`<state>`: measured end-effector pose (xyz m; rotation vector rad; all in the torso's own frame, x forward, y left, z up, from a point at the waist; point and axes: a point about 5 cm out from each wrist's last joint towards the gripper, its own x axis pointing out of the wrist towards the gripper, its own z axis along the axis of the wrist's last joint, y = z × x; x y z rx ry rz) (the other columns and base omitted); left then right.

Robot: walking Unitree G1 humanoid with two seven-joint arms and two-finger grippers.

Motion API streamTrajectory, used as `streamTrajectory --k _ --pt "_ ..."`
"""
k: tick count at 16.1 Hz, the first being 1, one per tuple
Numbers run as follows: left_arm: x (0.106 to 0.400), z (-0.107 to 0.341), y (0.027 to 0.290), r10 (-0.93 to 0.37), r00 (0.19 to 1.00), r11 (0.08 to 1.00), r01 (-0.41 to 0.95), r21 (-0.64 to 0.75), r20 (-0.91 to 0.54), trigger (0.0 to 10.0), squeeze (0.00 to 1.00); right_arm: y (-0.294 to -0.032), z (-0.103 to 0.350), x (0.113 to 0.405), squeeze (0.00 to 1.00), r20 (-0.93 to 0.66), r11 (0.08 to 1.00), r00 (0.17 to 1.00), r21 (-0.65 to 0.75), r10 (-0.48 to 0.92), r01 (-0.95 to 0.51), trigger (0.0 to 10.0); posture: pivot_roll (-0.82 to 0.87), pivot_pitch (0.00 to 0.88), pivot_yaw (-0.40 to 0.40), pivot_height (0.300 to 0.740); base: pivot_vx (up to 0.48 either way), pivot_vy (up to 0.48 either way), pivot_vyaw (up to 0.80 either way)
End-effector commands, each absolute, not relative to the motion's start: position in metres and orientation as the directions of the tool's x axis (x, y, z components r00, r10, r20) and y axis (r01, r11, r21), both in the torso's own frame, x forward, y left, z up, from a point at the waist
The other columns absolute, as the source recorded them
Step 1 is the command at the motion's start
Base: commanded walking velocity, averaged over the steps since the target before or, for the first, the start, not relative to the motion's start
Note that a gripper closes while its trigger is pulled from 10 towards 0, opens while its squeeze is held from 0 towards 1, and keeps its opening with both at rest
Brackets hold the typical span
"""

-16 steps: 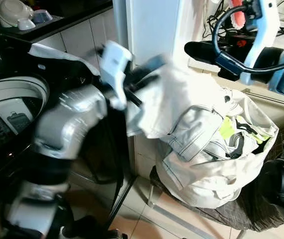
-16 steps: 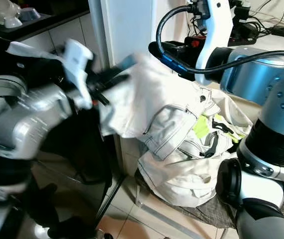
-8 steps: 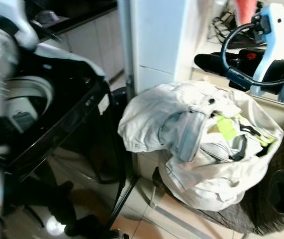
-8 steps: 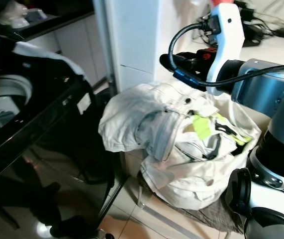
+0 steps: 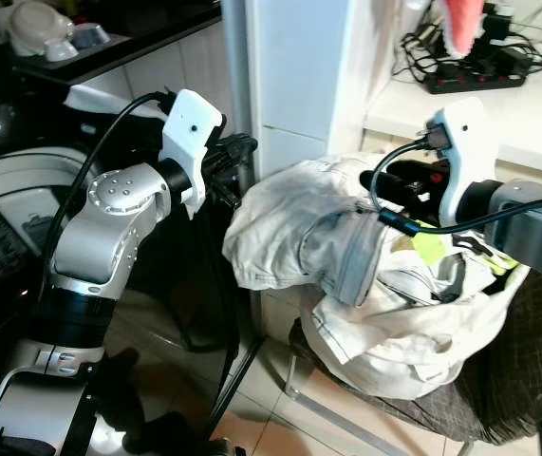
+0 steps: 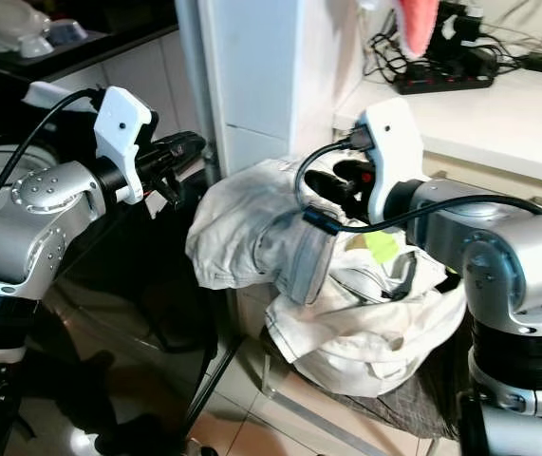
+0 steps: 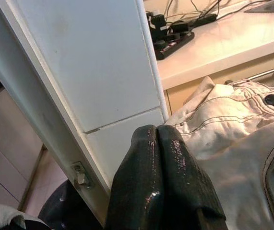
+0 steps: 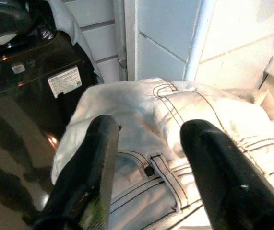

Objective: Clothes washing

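One heap of pale clothes (image 5: 375, 285) spills from a sack on a dark chair (image 5: 498, 399) beside the black washing machine (image 5: 5, 237). The right gripper (image 8: 148, 158) hovers over the heap – fingers apart – while the left gripper (image 7: 158, 139), fingers pressed together and empty, hangs near the white pillar (image 5: 299, 76); a bench (image 5: 517, 104) with cables lies beyond.

A: Garment pile (image 5: 346, 256): off-white denim, dark contrast stitching, dark button; neon yellow-green piece (image 5: 429, 249) tucked inside.

B: Washing machine (image 6: 81, 275): glossy black front, white sticker. Column (image 5: 299, 66): plain white. Floor tiles (image 5: 289, 418): pale beige.

A: Left gripper (image 7: 163, 158): shiny black fingers. Right gripper (image 8: 146, 158): same black. Arm shells silver, wrist housings white. Power strip (image 5: 470, 78): black
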<state>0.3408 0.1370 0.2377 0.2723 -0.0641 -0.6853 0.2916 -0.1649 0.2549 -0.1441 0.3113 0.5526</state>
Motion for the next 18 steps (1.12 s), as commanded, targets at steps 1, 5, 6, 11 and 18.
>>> streamTrajectory --k 1,5,6,11,18 --pt "0.340 0.237 0.139 -0.621 0.783 0.747 0.604 0.278 -0.031 10.0 0.00 -0.162 0.251 0.293 1.00 -0.356 0.824 0.791 -0.090 0.497 -0.559 10.0 -0.07 0.000 0.064 0.740 0.000 0.000 0.00" --pt "0.334 0.209 0.139 -0.593 0.799 0.802 0.597 0.019 -0.099 10.0 0.00 -0.166 0.241 0.298 1.00 -0.388 0.802 0.793 -0.188 0.470 -0.568 10.0 -0.04 0.000 0.038 0.740 0.000 0.000 0.00" --pt "0.338 0.197 0.144 -0.511 0.846 0.859 0.510 -0.049 -0.152 10.0 1.00 -0.169 0.243 0.297 1.00 -0.362 0.803 0.799 -0.186 0.480 -0.566 10.0 -0.04 0.000 0.036 0.740 0.000 0.000 0.00" --pt "0.318 0.142 0.148 -0.528 0.778 0.848 0.458 -0.267 -0.340 10.0 1.00 -0.201 0.238 0.256 0.42 -0.166 0.791 0.847 -0.304 0.505 -0.531 10.0 -0.07 0.000 0.044 0.740 0.000 0.000 0.00" --pt "0.323 0.123 0.126 -0.571 0.793 0.765 0.419 -0.489 -0.214 10.0 1.00 -0.247 0.205 0.236 0.00 -0.050 0.932 0.960 -0.228 0.276 -0.280 10.0 -0.12 0.000 0.074 0.740 0.000 0.000 0.00"
